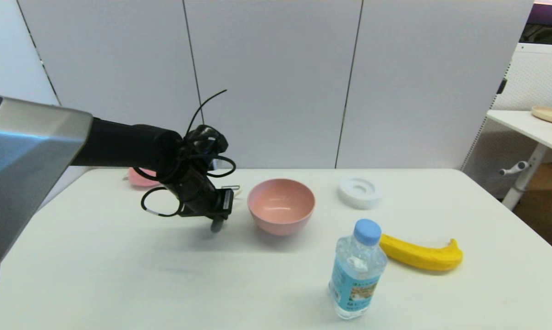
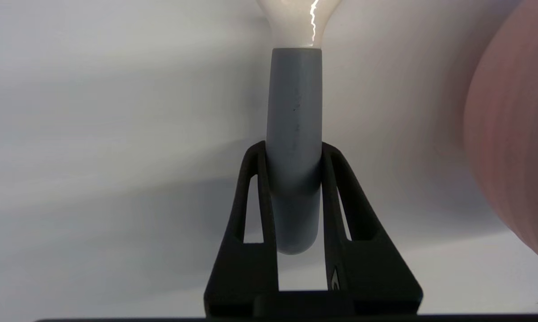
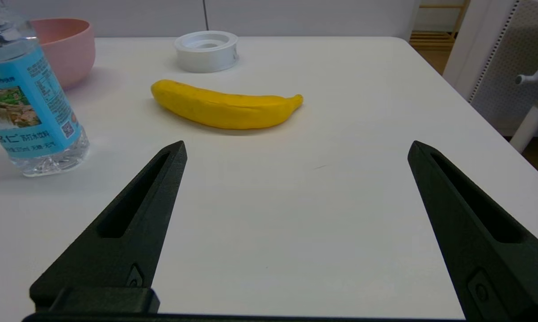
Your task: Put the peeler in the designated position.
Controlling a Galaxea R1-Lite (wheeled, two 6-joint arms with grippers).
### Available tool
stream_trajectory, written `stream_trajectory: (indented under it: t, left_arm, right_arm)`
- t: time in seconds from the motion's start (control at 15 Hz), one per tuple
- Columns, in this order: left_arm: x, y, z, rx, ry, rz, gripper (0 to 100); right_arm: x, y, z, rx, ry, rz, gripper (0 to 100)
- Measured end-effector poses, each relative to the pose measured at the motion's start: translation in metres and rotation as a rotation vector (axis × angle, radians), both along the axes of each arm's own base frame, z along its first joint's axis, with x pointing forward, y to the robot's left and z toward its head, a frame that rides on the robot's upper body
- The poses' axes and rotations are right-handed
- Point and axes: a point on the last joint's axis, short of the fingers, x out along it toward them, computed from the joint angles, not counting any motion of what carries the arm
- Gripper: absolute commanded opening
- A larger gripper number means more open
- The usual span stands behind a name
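Note:
My left gripper (image 1: 222,211) is shut on the peeler (image 1: 217,224), just left of the pink bowl (image 1: 281,205) and low over the table (image 1: 120,275). In the left wrist view the grey handle (image 2: 294,112) runs out between my black fingers (image 2: 251,179), and the cream-white head (image 2: 296,18) is cut off by the picture's edge. I cannot tell whether the peeler touches the tabletop. No mark for the designated position shows on the white surface. My right gripper (image 3: 296,145) stands open above bare table near the banana (image 3: 226,107); it is outside the head view.
A water bottle (image 1: 358,275) stands at the front right of centre, with the banana (image 1: 420,254) lying behind it to the right. A white ring-shaped lid (image 1: 358,192) sits right of the bowl. A pink object (image 1: 140,178) is partly hidden behind my left arm.

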Motion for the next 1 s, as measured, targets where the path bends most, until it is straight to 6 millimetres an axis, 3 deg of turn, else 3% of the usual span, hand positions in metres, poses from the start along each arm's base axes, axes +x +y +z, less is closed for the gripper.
stream_trajectory:
  t: [0.13,0.2,0.73,0.87,1.0]
  left_arm:
    - [0.001,-0.002,-0.004,0.004,0.008,-0.006,0]
    - [0.002,-0.003,-0.006,0.006,0.01,-0.005,100]
    - [0.005,-0.004,-0.01,0.018,0.006,-0.023,100]
    - [0.004,-0.003,0.002,0.021,-0.042,-0.051,100]
    - [-0.003,0.003,0.026,0.043,-0.122,-0.067,100]
  right_arm:
    - [0.0,0.0,0.0,0.0,0.0,-0.001,100]
    - [0.0,0.0,0.0,0.0,0.0,-0.001,100]
    - [0.0,0.0,0.0,0.0,0.0,0.0,100]
    - [0.0,0.0,0.0,0.0,0.0,-0.001,100]
    - [0.0,0.0,0.0,0.0,0.0,0.0,100]
